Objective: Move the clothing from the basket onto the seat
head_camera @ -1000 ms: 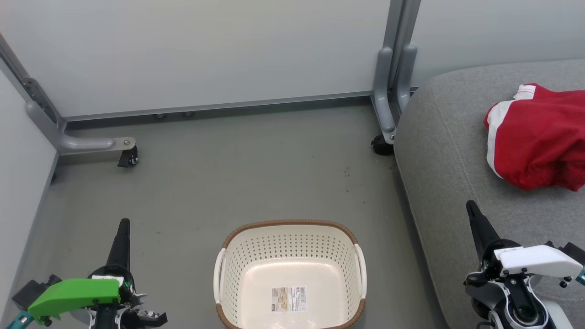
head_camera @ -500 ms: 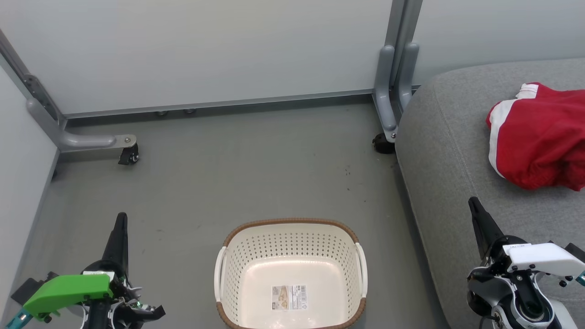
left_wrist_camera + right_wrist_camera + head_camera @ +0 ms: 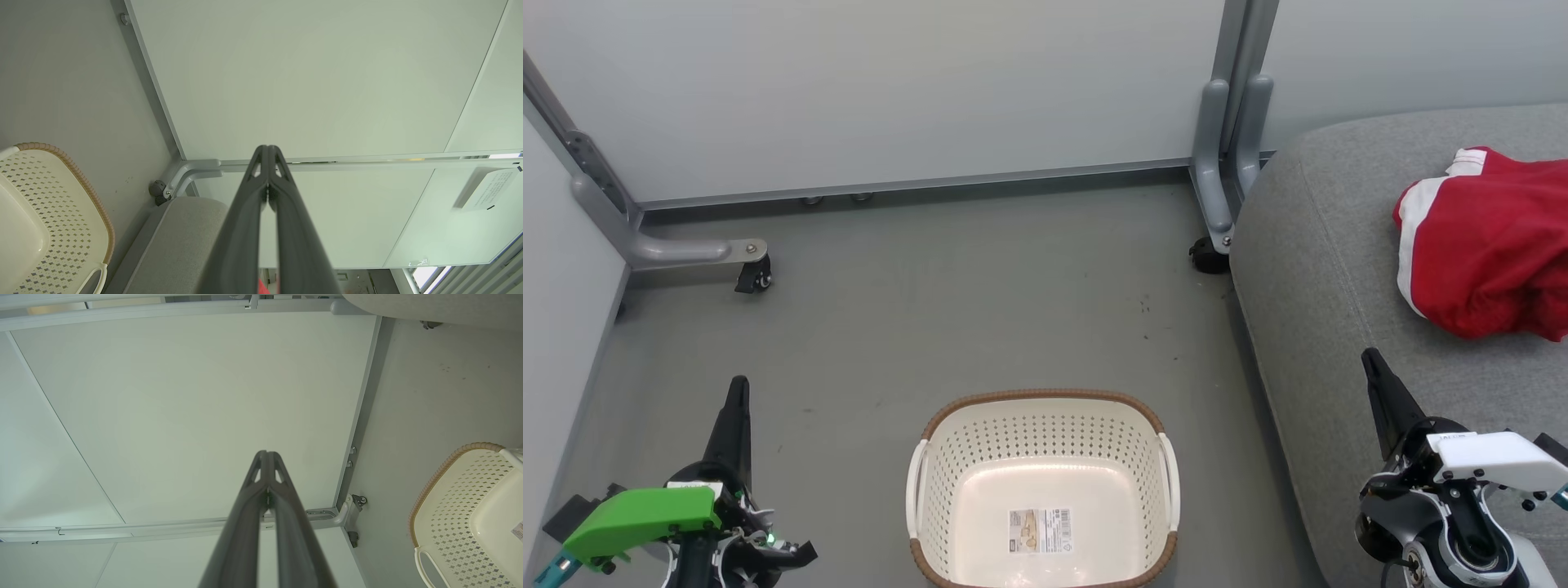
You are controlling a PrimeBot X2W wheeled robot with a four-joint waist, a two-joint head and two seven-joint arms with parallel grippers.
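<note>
the clothing [image 3: 1486, 245] lies in a crumpled red heap with white trim on the seat [image 3: 1323, 327], well off to the right of the basket [image 3: 1042, 400] and further back. the heap runs out of the head view's right edge, so i cannot tell whether it is one garment or two.

the basket sits on the floor [image 3: 931, 310] with nothing in it but a paper label [image 3: 1038, 532] stuck to its bottom.

very little has changed in the last second. the whole head view has slid a touch, which is the camera moving; measured against the basket, the red heap has not shifted. the two arms have only settled a hair.

the left tool [image 3: 738, 392] hangs just left of the basket. in the left wrist view its two dark fingers [image 3: 245, 212] are pressed together at the tips with nothing between them. the right tool [image 3: 1372, 367] hangs to the right of the basket, over the seat's near edge. its fingers [image 3: 245, 510] are closed the same way and grip nothing.

with the basket bare, the clothing on the seat and both tools shut and idle either side of the basket, i'd judge the job done. the robot seems to be parking, not lining up another reach. the one doubt is the part of the heap beyond the picture's edge.
</note>
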